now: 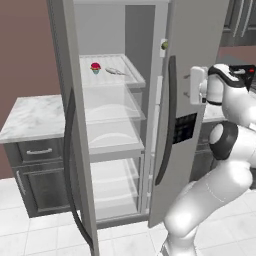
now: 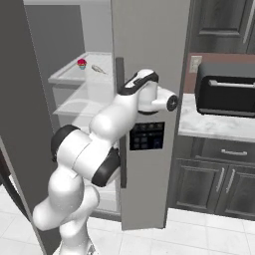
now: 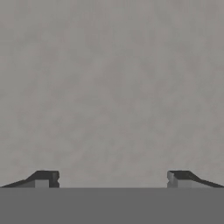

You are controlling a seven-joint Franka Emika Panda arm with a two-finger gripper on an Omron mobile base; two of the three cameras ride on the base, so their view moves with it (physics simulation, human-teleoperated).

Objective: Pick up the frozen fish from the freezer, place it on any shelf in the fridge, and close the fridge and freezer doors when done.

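- The white jointed robot arm is rising in the foreground, its claw standing released and empty, the two dark tips spread wide against a flat grey surface, judged to be the tall flat grey freezer door with the black control panel.
- The hand is appearing to press on that door's outer face, beside the long dark vertical handle; the step in hand is judged to be closing the doors.
- The other tall flat grey door is standing swung open at the near left.
- Farther in, the small slim silver-grey frozen fish is lying on the wide clear glass shelf with the pale grey rim, just beside a red-topped cupcake in a teal wrapper.
- With the fish shelved, the next move is calling for a steady push until the door shuts, then the same for the other.
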